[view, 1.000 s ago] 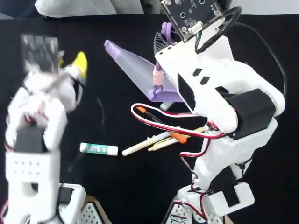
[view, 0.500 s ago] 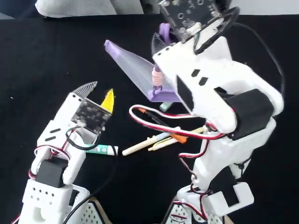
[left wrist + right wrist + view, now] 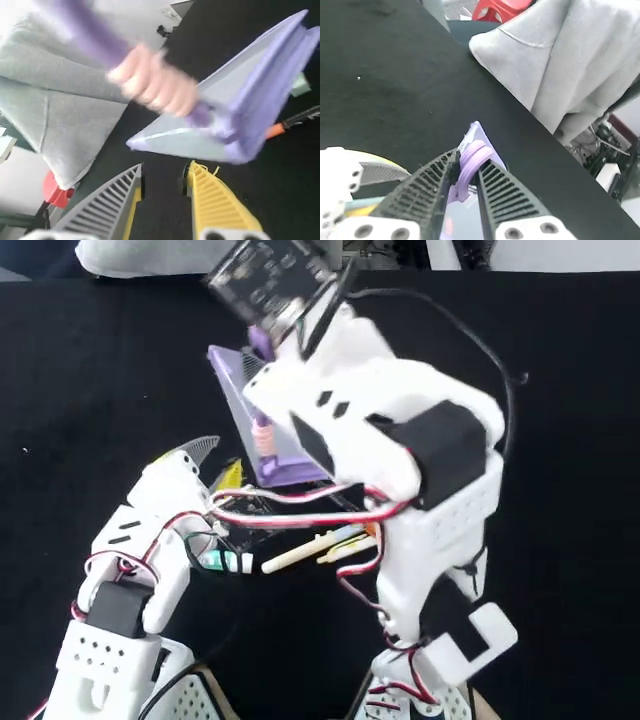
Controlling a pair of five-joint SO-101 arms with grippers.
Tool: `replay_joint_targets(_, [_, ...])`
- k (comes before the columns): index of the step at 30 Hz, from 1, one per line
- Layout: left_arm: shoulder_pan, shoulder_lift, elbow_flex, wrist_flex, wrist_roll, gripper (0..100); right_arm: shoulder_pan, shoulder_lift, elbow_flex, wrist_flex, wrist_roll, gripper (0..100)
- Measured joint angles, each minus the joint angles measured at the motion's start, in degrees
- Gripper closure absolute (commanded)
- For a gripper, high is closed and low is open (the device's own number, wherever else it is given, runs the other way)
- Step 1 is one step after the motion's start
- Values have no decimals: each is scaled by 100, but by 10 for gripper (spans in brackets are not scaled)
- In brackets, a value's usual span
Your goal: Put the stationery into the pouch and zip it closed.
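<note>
Black bench top (image 3: 570,380) lies under both arms. Over it the purple see-through pouch (image 3: 245,400) has its long axis running from a far corner back toward the arms, with its thick purple edge nearest them. The right pincer (image 3: 467,156) is clamped on the pouch's purple loop (image 3: 464,176). The left pincer (image 3: 218,460) has its fingers parted around nothing, just beside that near edge. Pens (image 3: 305,552) and a green-and-white stick (image 3: 225,560) lie between the arms.
</note>
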Motion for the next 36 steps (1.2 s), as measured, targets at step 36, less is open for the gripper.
replay_joint_targets(36, [1503,0,0,404,-712,845,-879,-3719,3499,9,-70,986])
